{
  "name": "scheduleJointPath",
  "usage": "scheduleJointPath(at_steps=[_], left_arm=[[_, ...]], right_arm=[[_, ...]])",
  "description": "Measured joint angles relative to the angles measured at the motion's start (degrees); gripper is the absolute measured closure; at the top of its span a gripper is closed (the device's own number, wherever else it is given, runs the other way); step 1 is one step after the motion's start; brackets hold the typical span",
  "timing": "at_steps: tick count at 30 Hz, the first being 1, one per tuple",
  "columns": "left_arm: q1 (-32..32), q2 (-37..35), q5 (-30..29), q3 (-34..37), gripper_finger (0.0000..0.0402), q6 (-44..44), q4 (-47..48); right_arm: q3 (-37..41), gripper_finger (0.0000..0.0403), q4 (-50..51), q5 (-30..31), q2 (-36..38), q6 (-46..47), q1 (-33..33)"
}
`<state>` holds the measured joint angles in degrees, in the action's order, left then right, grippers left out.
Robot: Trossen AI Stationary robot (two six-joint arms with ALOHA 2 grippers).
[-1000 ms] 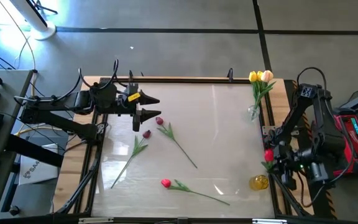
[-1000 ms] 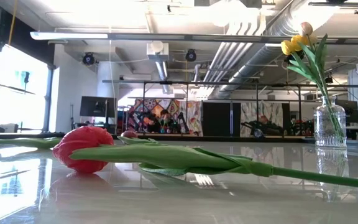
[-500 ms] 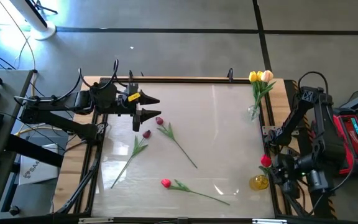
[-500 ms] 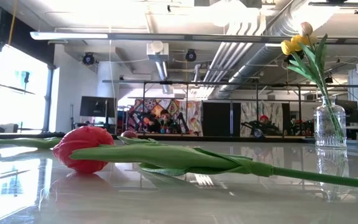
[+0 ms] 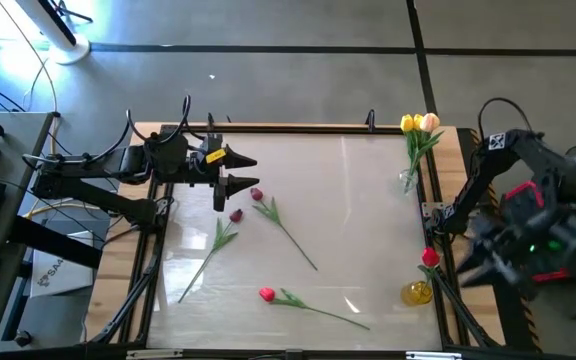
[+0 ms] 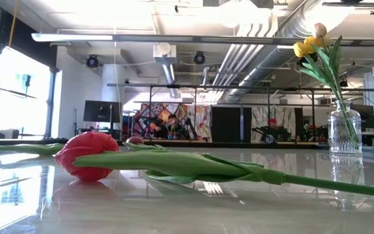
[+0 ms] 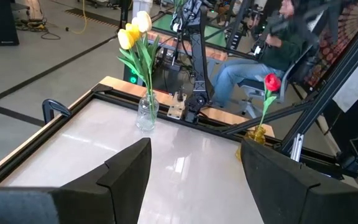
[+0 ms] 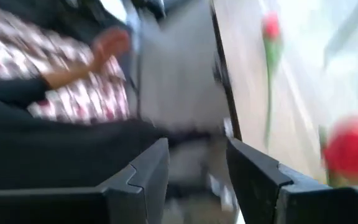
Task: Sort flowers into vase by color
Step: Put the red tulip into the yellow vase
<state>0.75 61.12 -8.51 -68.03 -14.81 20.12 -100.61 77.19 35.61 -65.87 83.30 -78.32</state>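
Three tulips lie flat on the table: a maroon one (image 5: 256,194), a dark red one (image 5: 235,215) and a red-pink one (image 5: 266,294), which fills the front of the low view (image 6: 86,156). At the far right, a clear vase (image 5: 408,182) holds two yellow tulips (image 5: 408,123) and a peach tulip (image 5: 430,122) by their stems. Near the right edge, a red tulip (image 5: 429,257) stands in an amber vase (image 5: 416,293). My left gripper (image 5: 243,172) hangs open above the far left. My right gripper (image 8: 197,180) is open and empty, raised beyond the right edge.
The table has a raised dark frame (image 5: 288,128) with a clamp (image 5: 371,118) on its far edge. A seated person (image 7: 278,50) is beyond the right side, a hand (image 8: 110,43) showing in the right wrist view. Bare tabletop lies between the loose tulips and the vases.
My right arm has risen and drawn away from the red tulip toward the table's right edge, tipping as it went. The red tulip stays standing in the amber vase, its head a little nearer the front edge than before.
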Motion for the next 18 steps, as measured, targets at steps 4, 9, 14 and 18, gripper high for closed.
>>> scheduleJointPath(at_steps=[4,9,14,18], left_arm=[[0.0,0.0,0.0,0.0,0.0165,0.0,0.0],[0.0,0.0,0.0,0.0,0.0165,0.0,-0.1],[0.0,-0.02,-1.45,0.04,0.0165,5.76,-4.67],[0.02,0.0,-1.51,0.04,0.0165,5.93,-5.42]], right_arm=[[-5.64,0.0254,-1.64,12.04,0.0,-10.99,0.77],[-7.75,0.0254,-4.88,20.58,-0.02,-23.97,7.03],[-7.62,0.0254,-7.47,22.79,-0.7,-29.6,16.54],[-7.6,0.0254,-10.09,19.4,-2.48,-32.35,23.26]])
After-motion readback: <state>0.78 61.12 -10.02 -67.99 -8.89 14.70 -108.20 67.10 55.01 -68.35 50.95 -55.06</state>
